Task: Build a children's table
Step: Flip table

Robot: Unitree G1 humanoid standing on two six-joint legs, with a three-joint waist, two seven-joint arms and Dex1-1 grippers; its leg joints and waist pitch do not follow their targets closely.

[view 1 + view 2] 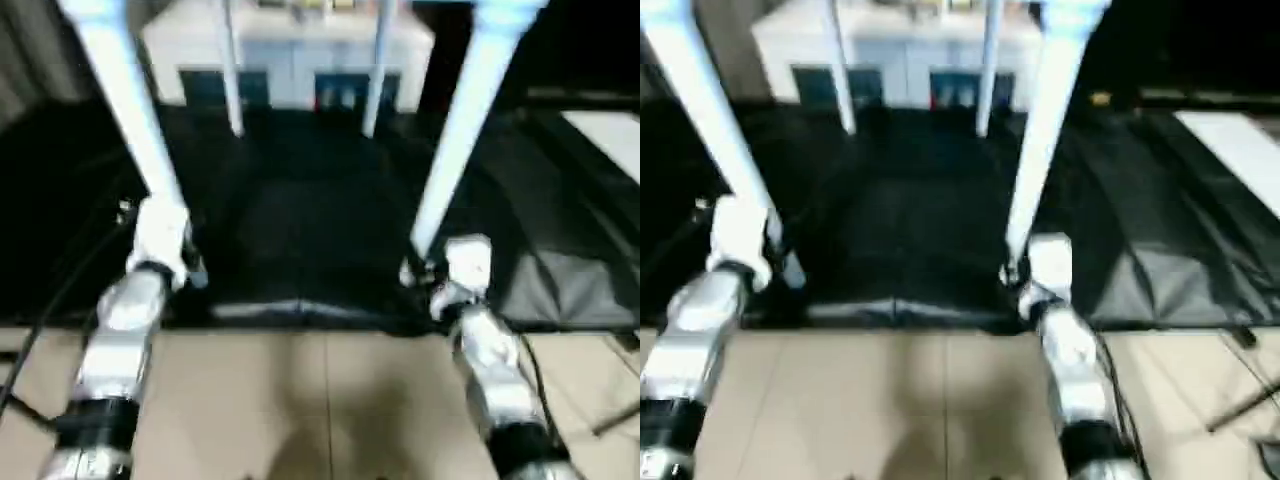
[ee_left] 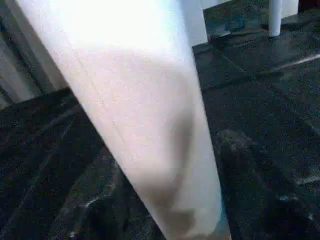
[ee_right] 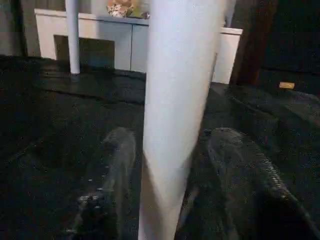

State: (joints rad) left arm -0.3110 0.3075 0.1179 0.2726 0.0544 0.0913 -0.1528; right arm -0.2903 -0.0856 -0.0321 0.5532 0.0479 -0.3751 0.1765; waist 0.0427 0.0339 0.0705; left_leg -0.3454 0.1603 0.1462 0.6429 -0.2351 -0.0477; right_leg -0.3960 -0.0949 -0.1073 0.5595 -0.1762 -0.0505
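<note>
The children's table stands on a black mat, its long white legs running up out of the picture. The two far legs stand in front of a cabinet. My left gripper is at the foot of the near left leg, open; in the left wrist view one finger is well clear of the leg. My right gripper is open around the foot of the near right leg, and both fingers flank that leg with narrow gaps.
A white cabinet with dark glass doors stands beyond the mat. A white board lies at the far right. Beige floor tiles lie in front of the mat's near edge. Black cables run along my left arm.
</note>
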